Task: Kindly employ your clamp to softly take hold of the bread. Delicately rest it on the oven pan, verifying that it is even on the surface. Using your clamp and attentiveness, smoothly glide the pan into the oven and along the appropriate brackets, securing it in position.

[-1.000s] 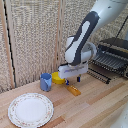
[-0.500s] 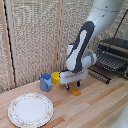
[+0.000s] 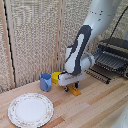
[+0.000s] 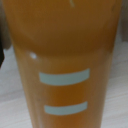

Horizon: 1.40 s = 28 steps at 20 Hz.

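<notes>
The bread (image 3: pixel 76 92), a small orange-yellow stick, lies on the wooden table in the exterior view. My clamp (image 3: pixel 72 88) is low over it, fingers straddling it at table level. In the wrist view the bread (image 4: pixel 65 35) fills the picture, blurred and very close. Two pale blue marks on its top show as bars across it, set apart with bread visible between them. The oven pan (image 3: pixel 104 69), a dark wire-grid tray, sticks out of the front of the oven (image 3: pixel 116 52) at the exterior view's right.
A blue cup (image 3: pixel 46 81) and a round yellow bowl (image 3: pixel 56 76) stand just to the exterior view's left of the clamp. A patterned white plate (image 3: pixel 30 109) lies at the front left. A reed screen backs the table.
The arm has come down and a little toward the exterior view's left, bringing the clamp onto the bread. The bread, cup, bowl and plate have not moved.
</notes>
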### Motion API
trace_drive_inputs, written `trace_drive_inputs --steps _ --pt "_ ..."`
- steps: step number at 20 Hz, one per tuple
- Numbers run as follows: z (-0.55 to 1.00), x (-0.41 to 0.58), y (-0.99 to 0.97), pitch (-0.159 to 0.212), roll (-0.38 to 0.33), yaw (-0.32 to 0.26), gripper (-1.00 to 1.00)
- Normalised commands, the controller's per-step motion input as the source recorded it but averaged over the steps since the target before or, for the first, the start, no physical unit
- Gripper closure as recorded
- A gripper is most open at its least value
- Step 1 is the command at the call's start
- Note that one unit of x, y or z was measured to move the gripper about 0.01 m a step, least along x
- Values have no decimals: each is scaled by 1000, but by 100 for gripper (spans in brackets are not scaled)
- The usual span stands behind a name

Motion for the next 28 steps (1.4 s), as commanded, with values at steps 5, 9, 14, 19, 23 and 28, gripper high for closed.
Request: trace_drive_inputs --steps 5,9,14,19,23,28 --pt "0 -8 494 47 -132 -12 100" --pt "134 31 299 86 -90 -60 100" --pt "649 358 86 119 -11 -150 100" --pt "835 307 0 57 -29 -271 100" --pt "826 246 0 43 -60 -298 100" --pt "797 218 -13 57 -42 -320 100"
